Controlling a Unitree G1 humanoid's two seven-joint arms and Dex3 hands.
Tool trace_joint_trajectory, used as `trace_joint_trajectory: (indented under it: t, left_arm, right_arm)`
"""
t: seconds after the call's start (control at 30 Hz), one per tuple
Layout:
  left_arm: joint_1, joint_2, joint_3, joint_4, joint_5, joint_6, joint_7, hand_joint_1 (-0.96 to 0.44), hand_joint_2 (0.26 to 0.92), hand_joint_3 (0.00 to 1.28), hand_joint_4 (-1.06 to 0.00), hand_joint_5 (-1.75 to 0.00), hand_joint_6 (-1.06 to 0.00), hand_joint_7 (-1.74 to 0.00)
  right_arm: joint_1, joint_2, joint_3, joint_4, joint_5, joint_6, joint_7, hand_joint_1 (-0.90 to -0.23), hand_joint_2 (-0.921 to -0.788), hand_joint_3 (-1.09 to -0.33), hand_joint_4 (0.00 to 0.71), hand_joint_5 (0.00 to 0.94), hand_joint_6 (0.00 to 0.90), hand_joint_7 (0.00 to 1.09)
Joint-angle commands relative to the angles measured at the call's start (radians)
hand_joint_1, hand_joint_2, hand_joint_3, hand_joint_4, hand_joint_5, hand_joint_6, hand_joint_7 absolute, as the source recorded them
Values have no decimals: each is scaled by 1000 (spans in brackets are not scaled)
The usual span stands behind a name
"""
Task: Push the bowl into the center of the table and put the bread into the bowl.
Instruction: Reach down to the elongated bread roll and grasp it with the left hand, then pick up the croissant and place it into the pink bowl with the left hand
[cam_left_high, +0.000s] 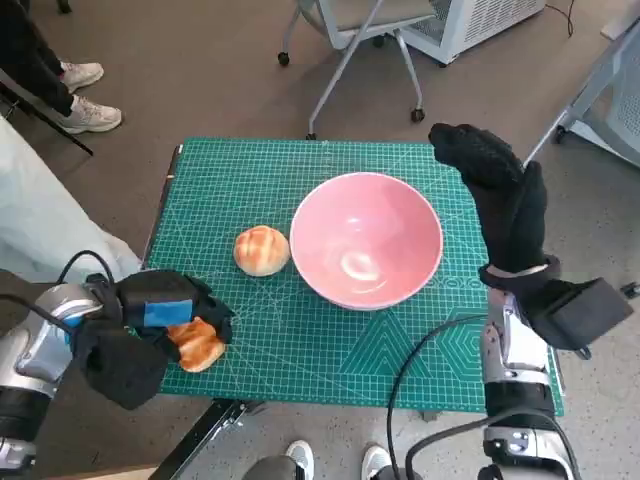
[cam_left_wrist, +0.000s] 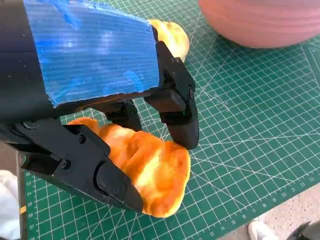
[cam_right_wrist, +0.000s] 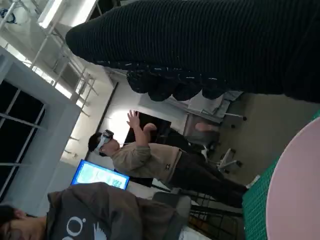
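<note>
A pink bowl (cam_left_high: 366, 238) stands near the middle of the green cutting mat (cam_left_high: 300, 340), slightly right of centre. My left hand (cam_left_high: 150, 320) is at the mat's front left corner and grips an orange-brown bread (cam_left_high: 198, 343); in the left wrist view its black fingers (cam_left_wrist: 177, 107) close round that bread (cam_left_wrist: 155, 172). A second round bun (cam_left_high: 261, 250) lies on the mat just left of the bowl and shows as a bun (cam_left_wrist: 172, 37) behind the hand. My right hand (cam_left_high: 500, 190) is raised beside the bowl's right rim, fingers extended, holding nothing. The bowl's rim (cam_right_wrist: 295, 185) shows in the right wrist view.
The mat covers the small table (cam_left_high: 175, 160). An office chair (cam_left_high: 365, 30) stands behind it. A person's shoes (cam_left_high: 85, 95) are at the far left, another pair of feet (cam_left_high: 335, 462) at the front edge. People (cam_right_wrist: 150, 160) show in the right wrist view.
</note>
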Motion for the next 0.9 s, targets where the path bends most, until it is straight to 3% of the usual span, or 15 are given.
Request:
trace_joint_trajectory:
  t: [0.03,0.47,0.9]
  left_arm:
    - [-20,35,43,-45,-36,10,4,2,901,9,-796,-1062,-741,-1034]
    - [-42,58,159,-211,-187,113,-31,3,891,7,-783,-1178,-826,-833]
    - [-169,23,209,-341,-253,225,-25,3,881,9,-801,-1053,-820,-951]
  right_arm:
    - [18,1,-2,16,6,9,11,-707,-921,-805,169,1,38,571]
    - [15,-3,-7,19,9,5,16,-696,-921,-819,169,0,37,572]
    - [14,-6,-16,25,10,-5,23,-695,-921,-828,164,0,39,572]
